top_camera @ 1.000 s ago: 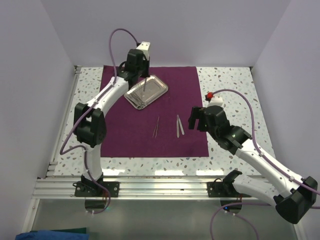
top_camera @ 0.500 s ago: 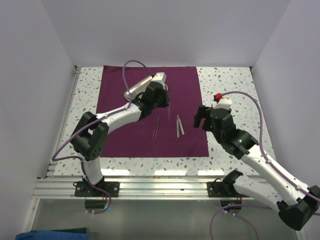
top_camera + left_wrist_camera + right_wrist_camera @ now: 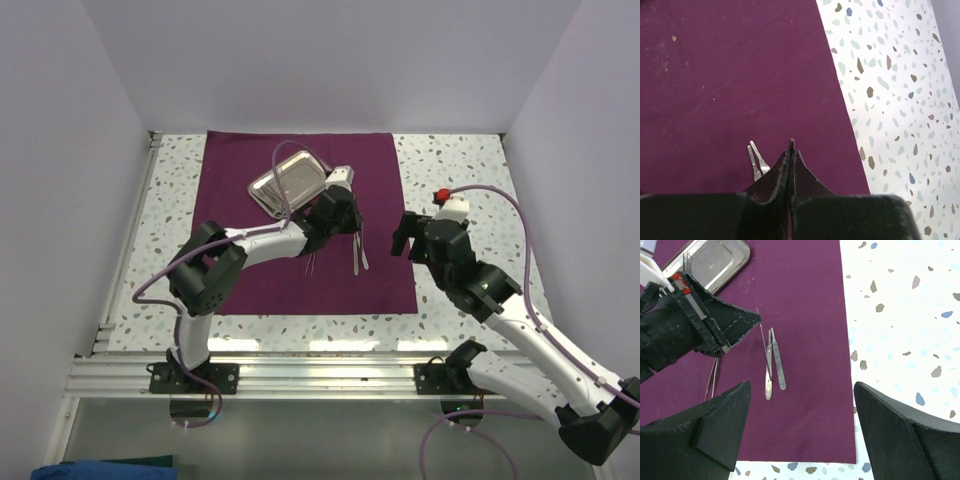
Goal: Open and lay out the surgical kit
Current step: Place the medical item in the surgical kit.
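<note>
Top external view: the left gripper (image 3: pixel 348 218) is seen low over the middle of the cloth (image 3: pixel 230 190), with its arm stretched across the fabric. The tray (image 3: pixel 288 180) lies on the cloth beyond this gripper and to its left, near it but apart. Two scalpel handles lie on the cloth just on the near side of the gripper. A slim pair (image 3: pixel 312 263) of tweezers lies to their left, partly hidden by the arm. The right gripper (image 3: pixel 405 236) is held above the cloth's right edge, to the right of the left gripper and apart from it.

From the left wrist, the left fingers are seen pressed together without a gap, and a thin silver tip pokes out between them. The scalpel handles show just left of the fingertips.

From the right wrist, a thin rod (image 3: pixel 765 347) is seen clamped in the left gripper. It runs from the gripper's tip down across the scalpel handles, and whether it touches them cannot be told. The right gripper's jaws stand wide apart with nothing held. The scalpel handles and the rod lie below the gap between them, nearer the left finger.
</note>
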`<act>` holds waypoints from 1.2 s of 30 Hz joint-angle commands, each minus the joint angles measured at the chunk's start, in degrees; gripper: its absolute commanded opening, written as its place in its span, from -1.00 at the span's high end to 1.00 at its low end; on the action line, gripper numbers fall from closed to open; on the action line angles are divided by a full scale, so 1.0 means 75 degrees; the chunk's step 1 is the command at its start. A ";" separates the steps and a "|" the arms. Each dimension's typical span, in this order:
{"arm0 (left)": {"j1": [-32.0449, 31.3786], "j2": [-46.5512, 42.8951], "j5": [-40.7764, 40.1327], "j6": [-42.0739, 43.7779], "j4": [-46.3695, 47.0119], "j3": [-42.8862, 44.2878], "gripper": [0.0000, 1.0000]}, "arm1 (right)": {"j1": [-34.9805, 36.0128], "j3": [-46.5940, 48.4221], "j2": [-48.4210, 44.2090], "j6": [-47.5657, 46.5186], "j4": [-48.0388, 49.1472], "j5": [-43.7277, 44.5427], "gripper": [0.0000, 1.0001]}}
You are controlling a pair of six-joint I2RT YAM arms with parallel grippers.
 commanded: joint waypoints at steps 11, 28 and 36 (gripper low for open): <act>-0.0110 0.0246 -0.0336 -0.0417 0.0017 0.0230 0.16 | -0.0016 -0.0097 -0.0008 0.0107 -0.0001 0.0239 -0.79; 0.2536 -0.0002 -0.1754 0.0356 -0.1706 0.1213 -0.28 | -0.0028 -0.0132 -0.0114 0.0072 -0.0001 0.0075 -0.82; 0.3124 0.0655 -0.1707 0.0368 -0.2198 0.1718 -0.25 | -0.0016 -0.0120 -0.0055 0.0072 0.0011 0.0087 -0.82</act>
